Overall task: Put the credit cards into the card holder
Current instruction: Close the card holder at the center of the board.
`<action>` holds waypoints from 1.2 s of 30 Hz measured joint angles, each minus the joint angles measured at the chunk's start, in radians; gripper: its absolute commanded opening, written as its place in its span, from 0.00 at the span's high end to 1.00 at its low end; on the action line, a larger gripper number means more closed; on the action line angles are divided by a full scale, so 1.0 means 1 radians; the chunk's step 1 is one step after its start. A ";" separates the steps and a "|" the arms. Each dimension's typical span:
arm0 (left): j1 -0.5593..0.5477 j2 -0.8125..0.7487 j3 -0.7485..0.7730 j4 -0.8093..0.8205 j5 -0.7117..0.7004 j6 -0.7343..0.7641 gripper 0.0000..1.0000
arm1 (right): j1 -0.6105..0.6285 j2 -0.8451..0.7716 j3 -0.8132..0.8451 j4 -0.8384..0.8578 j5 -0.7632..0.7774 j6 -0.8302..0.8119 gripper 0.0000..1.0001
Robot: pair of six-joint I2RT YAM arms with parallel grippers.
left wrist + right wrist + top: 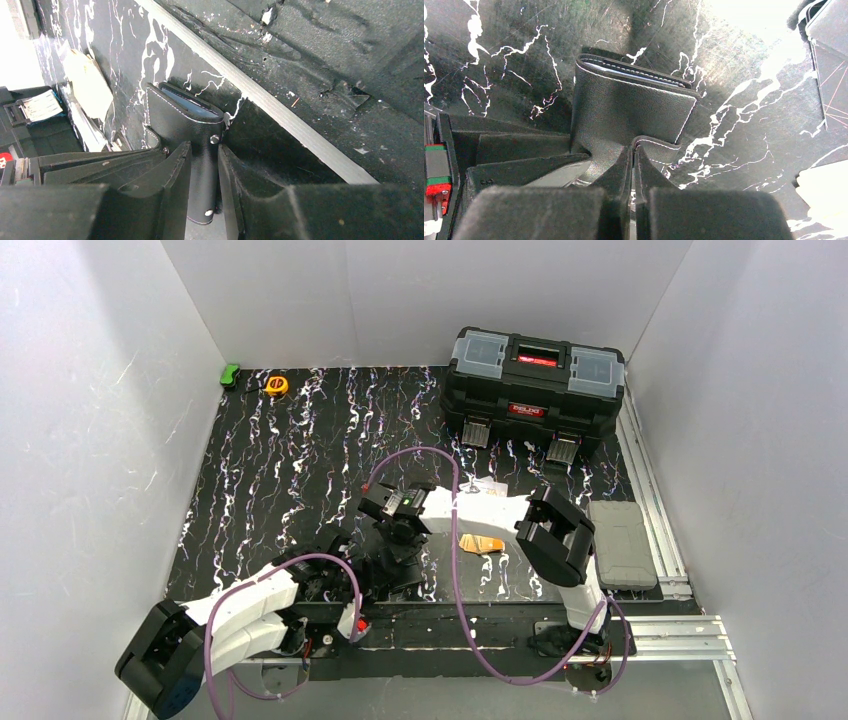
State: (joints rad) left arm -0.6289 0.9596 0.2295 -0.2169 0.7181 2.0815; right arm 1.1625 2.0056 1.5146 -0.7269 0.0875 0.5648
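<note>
Left wrist: card holder point(181, 119) edge clamped in left tool point(204, 149); right tool point(633, 151) pinches its tab

Black white-veined mat point(280, 490) with toolbox point(535, 390), tape measure point(276, 385), green block point(230, 375), orange card point(481, 543)

White walls point(90, 390), blk marbled tabletop point(300, 460)

black card holder point(634, 107), orange card point(481, 543), black white-veined table point(300, 470)
</note>
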 measured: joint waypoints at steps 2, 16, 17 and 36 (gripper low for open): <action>0.000 0.000 0.000 0.000 0.000 0.000 0.74 | 0.004 0.002 0.000 0.002 0.005 -0.005 0.99; -0.004 0.025 0.030 -0.023 -0.001 -0.089 0.77 | 0.063 0.021 0.008 0.002 0.124 -0.030 0.99; -0.003 0.025 0.030 -0.023 -0.001 -0.091 0.77 | 0.069 0.025 0.008 0.002 0.135 -0.034 0.99; 0.008 0.027 0.032 -0.034 0.013 -0.093 0.79 | 0.108 0.074 0.061 -0.048 0.195 -0.114 0.99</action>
State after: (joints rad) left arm -0.6209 0.9871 0.2611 -0.2512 0.7311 1.9888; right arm 1.2709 2.0792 1.5761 -0.7753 0.2829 0.4511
